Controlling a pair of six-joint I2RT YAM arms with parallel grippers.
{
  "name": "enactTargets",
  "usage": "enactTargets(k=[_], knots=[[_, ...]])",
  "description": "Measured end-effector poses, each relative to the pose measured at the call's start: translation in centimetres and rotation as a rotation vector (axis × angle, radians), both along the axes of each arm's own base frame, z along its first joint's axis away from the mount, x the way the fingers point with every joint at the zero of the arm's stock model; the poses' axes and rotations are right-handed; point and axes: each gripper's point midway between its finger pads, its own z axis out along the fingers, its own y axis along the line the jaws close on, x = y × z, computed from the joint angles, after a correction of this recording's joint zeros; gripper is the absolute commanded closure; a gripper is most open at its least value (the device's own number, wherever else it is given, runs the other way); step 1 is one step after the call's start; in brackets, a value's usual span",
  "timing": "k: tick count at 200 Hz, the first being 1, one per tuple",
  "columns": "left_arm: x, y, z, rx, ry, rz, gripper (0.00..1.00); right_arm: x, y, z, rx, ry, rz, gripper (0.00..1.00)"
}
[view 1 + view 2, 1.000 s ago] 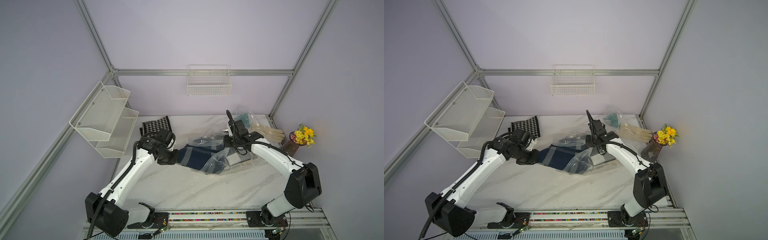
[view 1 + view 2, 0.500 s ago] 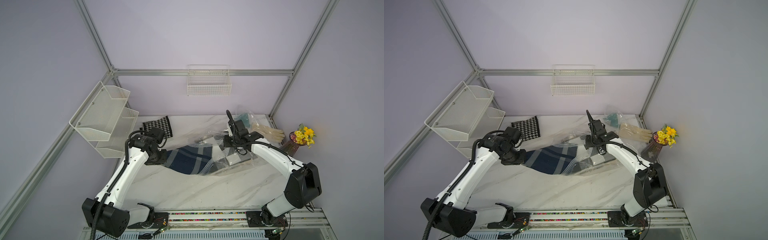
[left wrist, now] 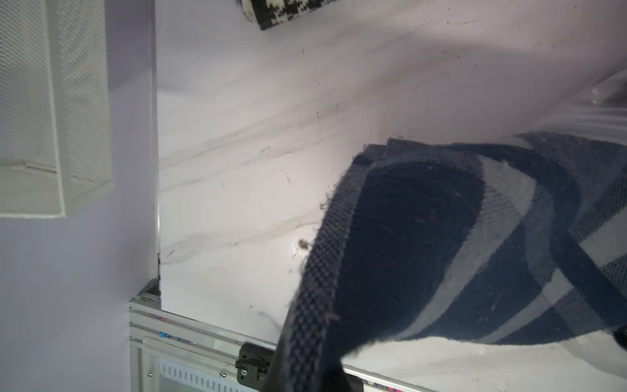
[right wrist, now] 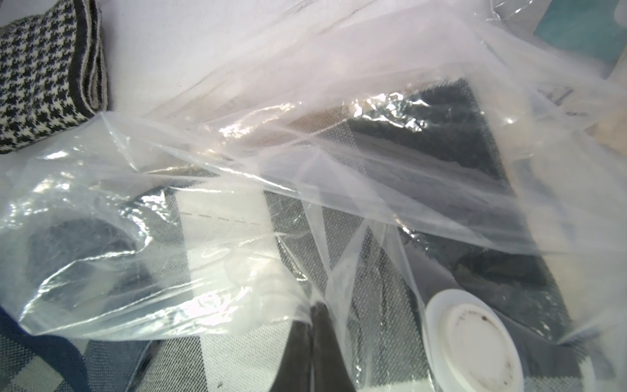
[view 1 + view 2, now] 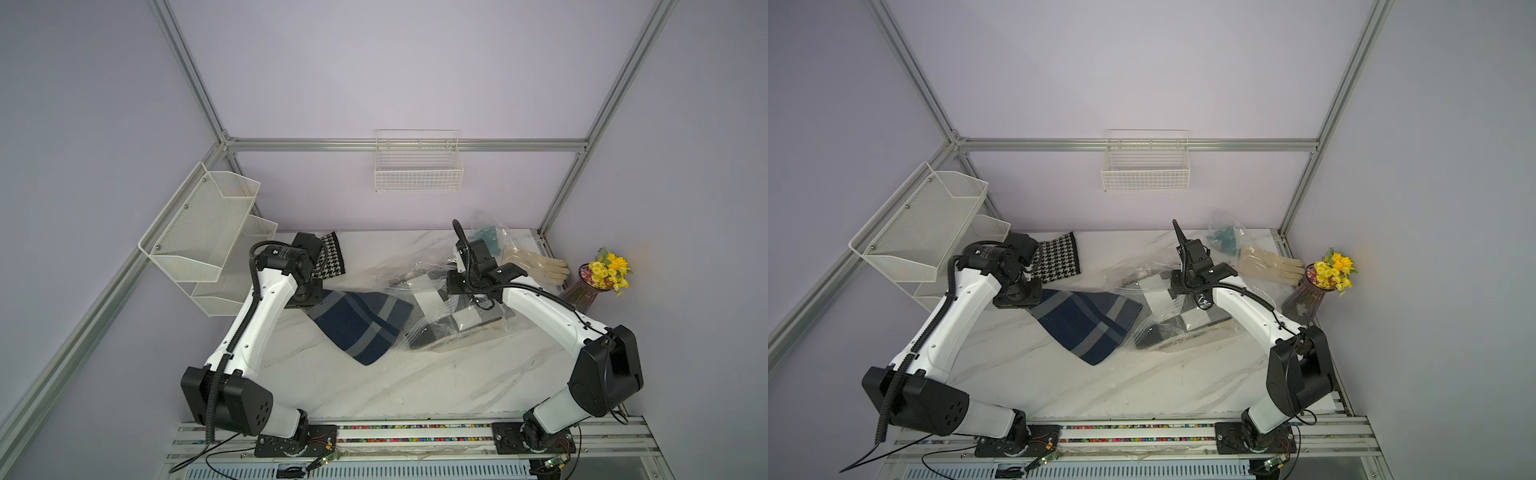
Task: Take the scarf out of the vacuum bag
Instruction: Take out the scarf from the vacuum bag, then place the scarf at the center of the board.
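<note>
left gripper (image 5: 311,299), pinching the scarf (image 5: 357,326) by a corner, has dragged it toward frame left, almost clear of the bag (image 5: 436,286), whose plastic the right gripper (image 4: 314,336) clamps.

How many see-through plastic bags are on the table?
2. The big crinkly clear plastic vacuum bag lies mid-table, by the dark blue checked scarf. The small clear bag holding something teal sits at the back, beside the cream gloves. None seems hidden.
</note>
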Motion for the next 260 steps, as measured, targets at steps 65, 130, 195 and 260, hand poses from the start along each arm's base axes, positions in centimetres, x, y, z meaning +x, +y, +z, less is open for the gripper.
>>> enactTargets(k=[65,130,195,260], knots=[[3.1,3.3,0.2,0.257,0.019,-0.033,1.0,0.0,0.0,0.0,0.003,0.0,0.002,1.0],[6.7,4.5,2.4,0.39,-0.149,-0.093,1.0,0.0,0.2,0.0,0.014,-0.007,0.007,1.0],[8.4,2.2,4.9,0.255,-0.38,-0.152,1.0,-0.1,0.3,0.3,0.023,-0.012,0.012,1.0],[9.0,0.7,7.4,0.172,-0.588,-0.227,1.0,-0.1,0.4,0.3,0.028,-0.013,0.015,1.0]])
